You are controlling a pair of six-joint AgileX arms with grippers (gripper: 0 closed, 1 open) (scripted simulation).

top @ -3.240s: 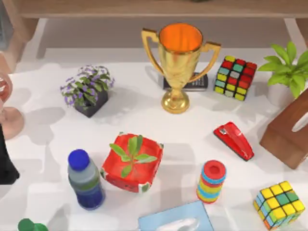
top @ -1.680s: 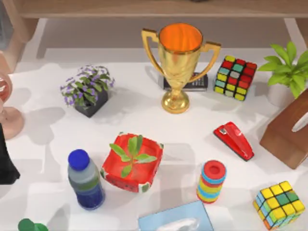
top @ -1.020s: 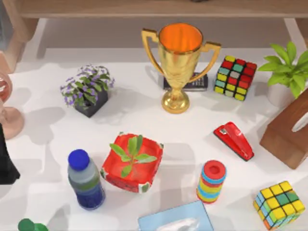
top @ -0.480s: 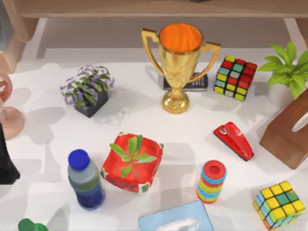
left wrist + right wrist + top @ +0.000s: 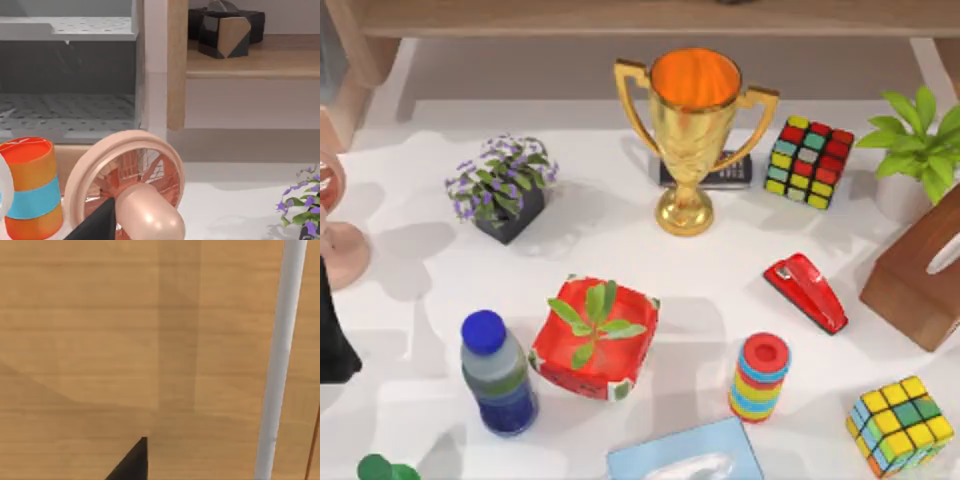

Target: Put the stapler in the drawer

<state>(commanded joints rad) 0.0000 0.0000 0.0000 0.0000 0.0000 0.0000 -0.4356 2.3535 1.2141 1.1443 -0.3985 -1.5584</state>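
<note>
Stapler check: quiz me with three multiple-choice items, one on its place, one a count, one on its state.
1. The stapler lies:
A. right of the ring stack
B. inside the trophy
C. on the blue box

2. Rubik's cubes on the table:
A. one
B. two
C. four

3. The stapler is:
A. gripped
B. lying free on the table
C. in the red planter

Answers: 1 A, it sits up and right of the ring stack. 2 B, one cube by the trophy, another cube at the near right. 3 B, nothing touches it.
</note>
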